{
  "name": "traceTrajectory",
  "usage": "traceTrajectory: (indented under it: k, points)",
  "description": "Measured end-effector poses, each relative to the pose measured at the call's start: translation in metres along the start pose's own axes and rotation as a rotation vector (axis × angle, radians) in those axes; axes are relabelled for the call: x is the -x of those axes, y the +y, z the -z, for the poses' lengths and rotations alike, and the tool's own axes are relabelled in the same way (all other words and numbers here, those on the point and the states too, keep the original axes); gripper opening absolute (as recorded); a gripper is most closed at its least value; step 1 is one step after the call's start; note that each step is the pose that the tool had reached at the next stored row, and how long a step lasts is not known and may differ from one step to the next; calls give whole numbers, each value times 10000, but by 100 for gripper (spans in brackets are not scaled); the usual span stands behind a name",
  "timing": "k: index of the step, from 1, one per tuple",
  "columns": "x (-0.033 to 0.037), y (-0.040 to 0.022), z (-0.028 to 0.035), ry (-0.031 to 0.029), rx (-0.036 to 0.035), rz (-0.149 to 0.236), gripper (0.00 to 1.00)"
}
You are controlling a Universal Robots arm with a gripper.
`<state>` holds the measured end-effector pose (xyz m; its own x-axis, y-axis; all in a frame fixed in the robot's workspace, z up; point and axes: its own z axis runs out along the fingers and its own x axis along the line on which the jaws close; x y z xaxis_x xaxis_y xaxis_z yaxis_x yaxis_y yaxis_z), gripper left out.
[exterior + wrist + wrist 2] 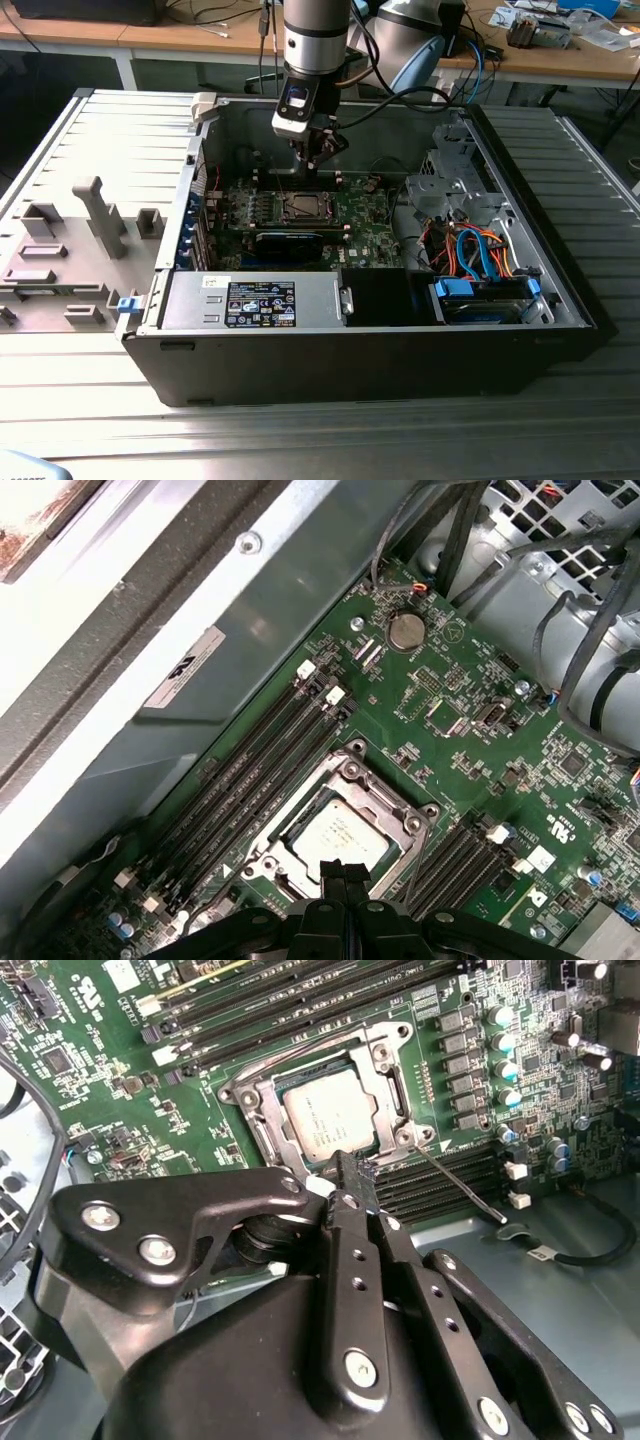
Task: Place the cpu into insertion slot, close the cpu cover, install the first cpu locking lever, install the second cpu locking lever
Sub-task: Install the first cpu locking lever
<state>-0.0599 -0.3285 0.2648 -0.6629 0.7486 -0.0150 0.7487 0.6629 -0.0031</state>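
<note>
**Gripper poised at the socket edge, cpu seated**

Inside an open computer case (pixel 400 360) on the bench (pixel 300 440), the gripper (pixel 347 1172) hangs just above the motherboard. Its 2 fingers are pinched together and hold nothing. The cpu (pixel 328 1113) lies flat in its socket just beyond the fingertips. The cpu cover (pixel 385 1065) lies flat around it, so the chip looks seated. 1 thin locking lever (pixel 460 1185) juts free beside the gripper, apparently unlatched. Pinched fingers make a narrow tip for pressing small parts.
</note>
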Motion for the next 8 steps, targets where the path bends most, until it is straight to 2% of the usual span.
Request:
traceTrajectory:
  k: [8]
  points:
    - [0,0,0,-1,2,165,11]
